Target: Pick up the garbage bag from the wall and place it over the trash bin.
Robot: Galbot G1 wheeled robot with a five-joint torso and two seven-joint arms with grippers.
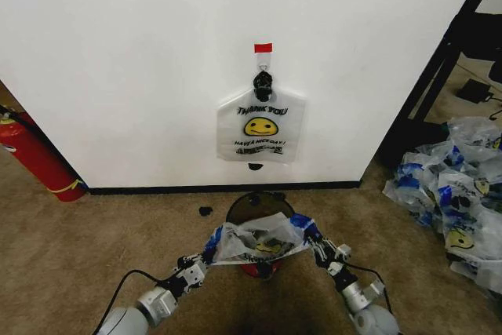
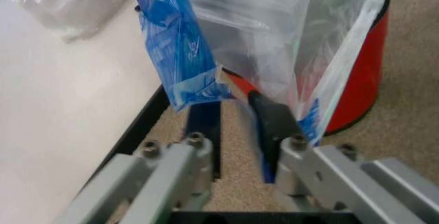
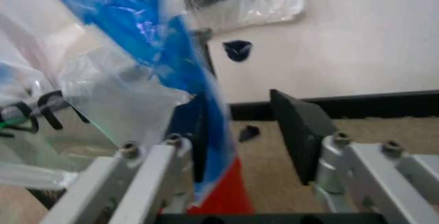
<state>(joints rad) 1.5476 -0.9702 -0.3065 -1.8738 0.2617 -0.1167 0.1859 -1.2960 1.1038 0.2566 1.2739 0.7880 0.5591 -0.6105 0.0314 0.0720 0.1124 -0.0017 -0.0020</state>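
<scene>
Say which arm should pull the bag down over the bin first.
Left, narrowly: by the left gripper, the garbage bag hangs along the trash bin's side. Right gripper carries the opposite edge.

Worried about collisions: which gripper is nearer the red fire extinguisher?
Left. The left gripper is on the fire extinguisher's side of the trash bin; the right gripper is across it.

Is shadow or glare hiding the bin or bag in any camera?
Head view: even light; a dark shadow lies on the carpet just in front of the trash bin, and the garbage bag edges are readable. Left wrist view: faint sheen on the clear plastic, red bin wall plain. Right wrist view: some glare on the blue strip, still readable.
</scene>
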